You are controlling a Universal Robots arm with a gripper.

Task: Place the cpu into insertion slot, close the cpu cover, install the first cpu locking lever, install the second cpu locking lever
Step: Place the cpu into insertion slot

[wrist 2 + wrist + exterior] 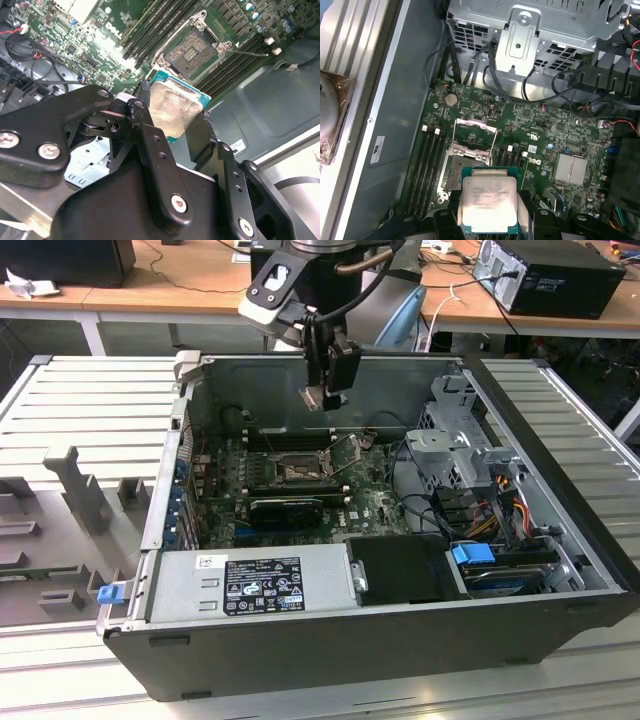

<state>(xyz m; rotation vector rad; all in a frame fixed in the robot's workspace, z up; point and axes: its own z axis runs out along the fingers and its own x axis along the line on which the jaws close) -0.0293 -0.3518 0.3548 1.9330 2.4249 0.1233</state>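
Gripper [328, 393] is closed onto the cpu [320, 398], with a black finger [142, 117] pressed to each of two opposite edges, so the jaws stand only chip-width apart. In both wrist views the cpu [170, 102] [487, 202] sits flat between the fingers with its silvery top toward the cameras and a green rim round it. The chip hangs in the air above the insertion slot [300, 472], apart from it and not seated. In the first wrist view it covers one edge of the insertion slot [461, 172]; in the second wrist view the slot [192, 50] lies clear, just past the chip, with its contact field exposed. The cpu cover [476, 125] is flipped open, hinged up off the slot on the side away from the chip. A thin lever rod [250, 50] sticks out sideways from a corner of the slot. Long black memory slots [431, 160] run just beside the slot, with more on its other side. The motherboard [370, 505] around the slot lies on the floor of an open computer case [560, 455]. The metal drive cage [450, 450] is off to the slot's side, toward the exterior view's right. The power supply box [250, 585] sits at the case wall well apart from the slot.
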